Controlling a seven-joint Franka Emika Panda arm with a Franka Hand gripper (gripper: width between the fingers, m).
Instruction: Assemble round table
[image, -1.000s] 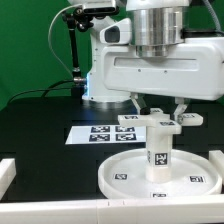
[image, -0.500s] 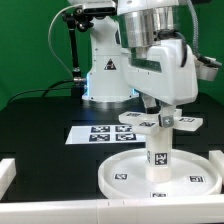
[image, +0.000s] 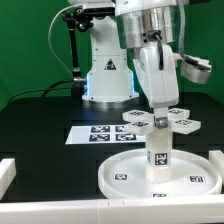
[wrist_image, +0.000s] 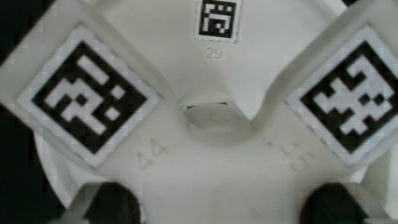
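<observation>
The large round disc (image: 128, 176) lies flat near the table's front. The short cylinder leg (image: 158, 156) stands upright at its centre. The cross-shaped piece (image: 178, 120) sits level on top of the leg. My gripper (image: 160, 116) comes straight down on that piece and is shut on its middle. In the wrist view the cross-shaped piece (wrist_image: 210, 150) fills the picture, with tagged arms spreading away and a small centre hole. The gripper (wrist_image: 228, 205) holds the piece with a dark fingertip (wrist_image: 114, 204) on each side.
The marker board (image: 92, 133) lies on the black table just behind the disc. A white raised border runs along the table's front (image: 40, 208) and the exterior view's right (image: 216, 160). The arm's white base (image: 108, 78) stands behind, before a green backdrop.
The hand has turned about its vertical axis over the leg, and the cross-shaped piece has turned with it. Disc and leg stay in place.
</observation>
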